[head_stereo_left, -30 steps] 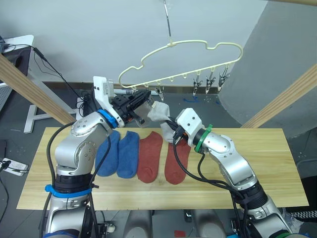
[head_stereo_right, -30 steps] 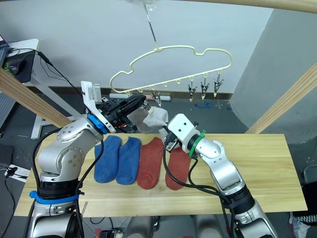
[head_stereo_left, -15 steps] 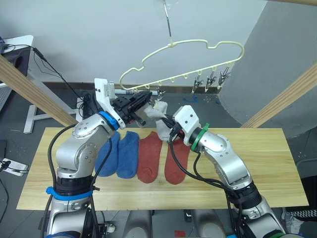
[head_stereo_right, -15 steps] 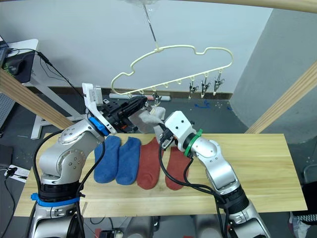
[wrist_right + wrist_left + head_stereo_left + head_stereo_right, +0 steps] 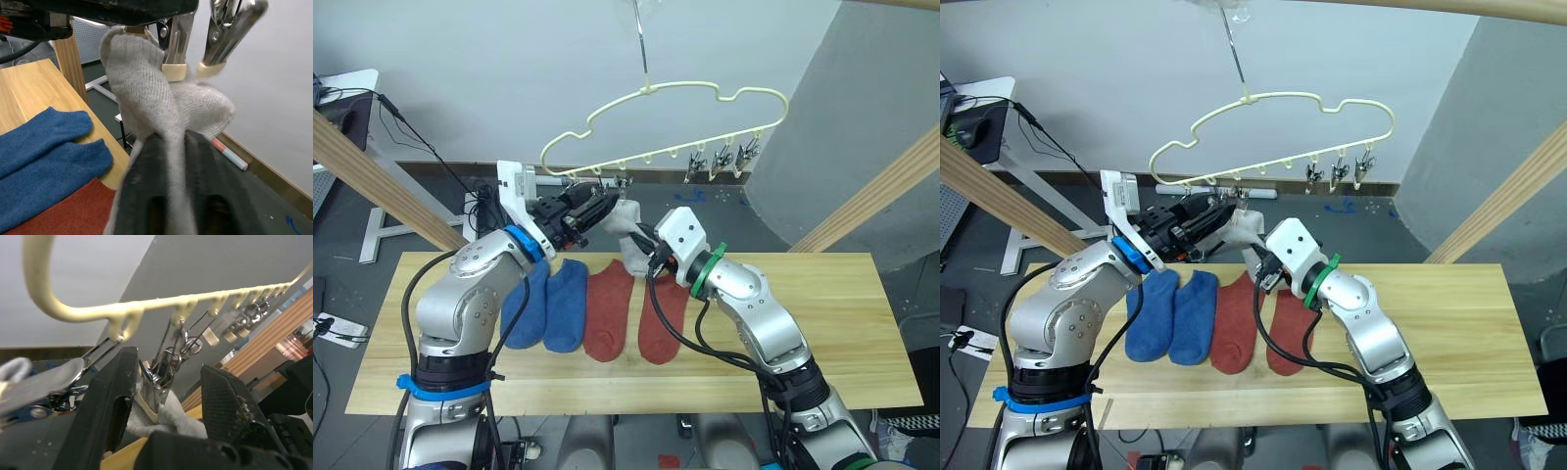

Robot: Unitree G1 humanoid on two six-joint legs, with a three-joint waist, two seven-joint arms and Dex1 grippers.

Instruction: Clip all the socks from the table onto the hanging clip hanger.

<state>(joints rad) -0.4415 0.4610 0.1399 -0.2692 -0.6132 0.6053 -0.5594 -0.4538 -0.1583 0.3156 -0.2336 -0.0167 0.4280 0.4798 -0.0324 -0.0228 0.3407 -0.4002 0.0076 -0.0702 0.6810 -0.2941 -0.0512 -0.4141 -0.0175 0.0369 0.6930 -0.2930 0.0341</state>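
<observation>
On the table point(image 5: 842, 323), nearest of all, four socks lie flat in a row: two blue socks point(image 5: 548, 302) on the left and two rust-red socks point(image 5: 634, 311) just to their right, side by side.

Above the far edge of the row, the right gripper point(image 5: 641, 245) is pinched tight on a light grey sock point(image 5: 628, 223) and holds it up in the air. The right wrist view shows this best: the two black fingers point(image 5: 146, 196) squeeze the soft grey cloth point(image 5: 146, 88) between them, and its top bunches up right against two metal clips (their pale tips touch the cloth).

A bit farther back and to the left, the left gripper point(image 5: 597, 206) reaches to the same spot. In the left wrist view, its fingers point(image 5: 115, 401) stand apart on either side of one metal clip point(image 5: 159, 382), with the grey sock just under that clip. I cannot tell if they are pressing the clip.

Farthest and highest hangs the pale-yellow clip hanger point(image 5: 666, 113), tilted, with more clips point(image 5: 724, 159) bunched at its right end.
</observation>
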